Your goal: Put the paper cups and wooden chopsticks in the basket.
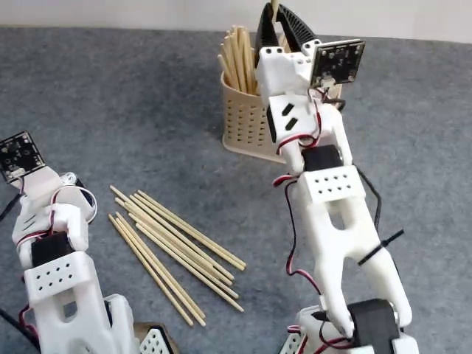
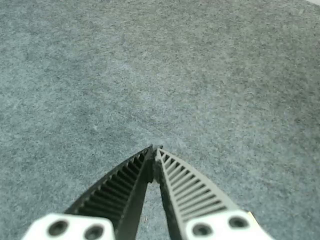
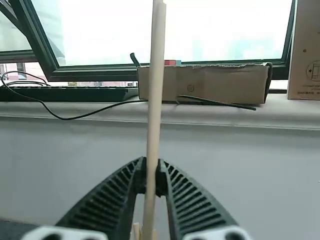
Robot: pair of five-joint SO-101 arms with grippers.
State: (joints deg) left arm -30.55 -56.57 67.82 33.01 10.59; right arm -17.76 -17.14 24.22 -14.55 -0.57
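From above, a pale wooden chopstick [image 1: 274,7] is held over the beige perforated plastic basket [image 1: 247,122] by the right gripper [image 1: 279,18]; other chopsticks [image 1: 173,247] lie on grey carpet [image 1: 110,96]. The left gripper [image 2: 155,150] is closed on nothing. At the right wrist, the stick is clamped upright, best lowered straight before release.

Grey carpet [image 1: 110,96] lies under everything. Behind, a white wall [image 3: 240,170] rises to a bright window [image 3: 215,25], a cardboard box [image 3: 205,85] on its sill [image 3: 300,112].

Grey cloth table cover [image 1: 133,96] was rough and matt; pale wooden chopsticks [image 1: 173,243] looked smooth, unvarnished; beige perforated plastic basket [image 1: 247,125], dull; right gripper [image 3: 151,170] was ribbed black plastic, matt.
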